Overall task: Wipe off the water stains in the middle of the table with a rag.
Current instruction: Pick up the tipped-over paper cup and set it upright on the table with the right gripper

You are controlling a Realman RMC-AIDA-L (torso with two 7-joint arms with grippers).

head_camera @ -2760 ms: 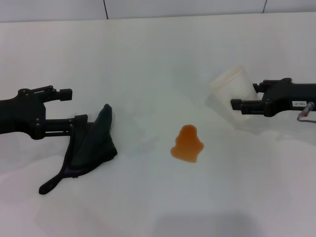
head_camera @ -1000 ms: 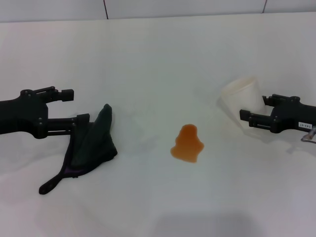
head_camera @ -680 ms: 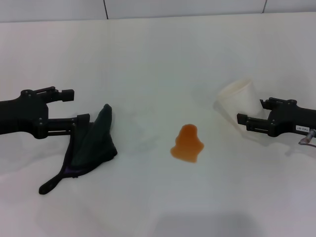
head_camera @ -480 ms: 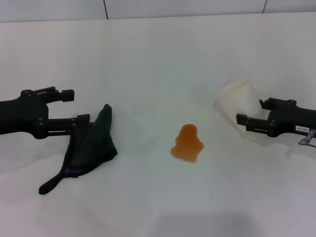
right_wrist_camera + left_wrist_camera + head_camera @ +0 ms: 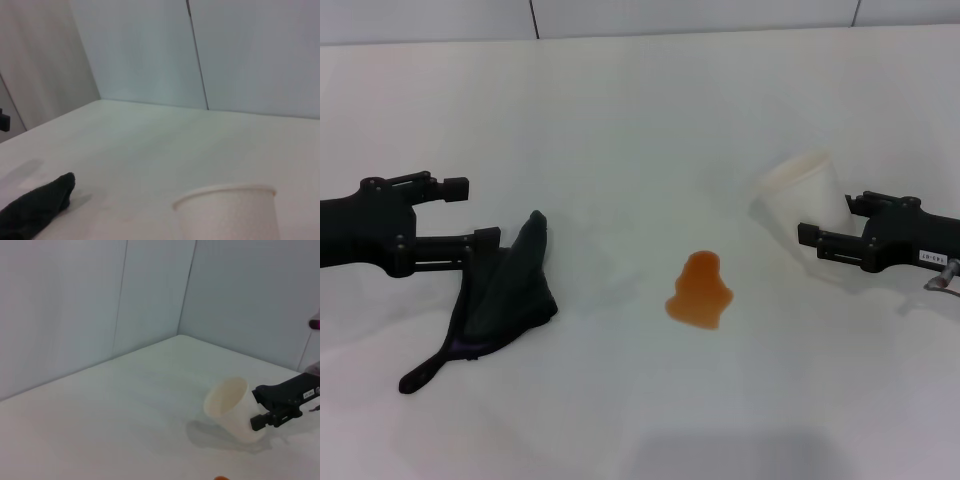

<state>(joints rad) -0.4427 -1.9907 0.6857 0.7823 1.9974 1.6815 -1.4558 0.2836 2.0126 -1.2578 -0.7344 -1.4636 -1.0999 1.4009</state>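
Observation:
The water stains [image 5: 700, 292] form an orange puddle in the middle of the white table [image 5: 640, 120]. The dark rag [image 5: 505, 295] lies crumpled to the left of it, and its pointed end also shows in the right wrist view [image 5: 35, 207]. My left gripper [image 5: 470, 212] is open just left of the rag's upper tip, its near finger above the cloth's edge. My right gripper [image 5: 828, 217] is right of the puddle, shut on the base of a tilted white paper cup [image 5: 807, 195]. The left wrist view shows that cup [image 5: 230, 402] and the right gripper [image 5: 256, 407].
Grey wall panels with dark seams run behind the table's far edge [image 5: 533, 18]. The cup's rim [image 5: 225, 192] fills the near part of the right wrist view.
Over the earlier frames my right gripper carried the cup to the right and nearer to me. In the last half second the cup only moved slightly. The left gripper, rag and puddle stayed put.

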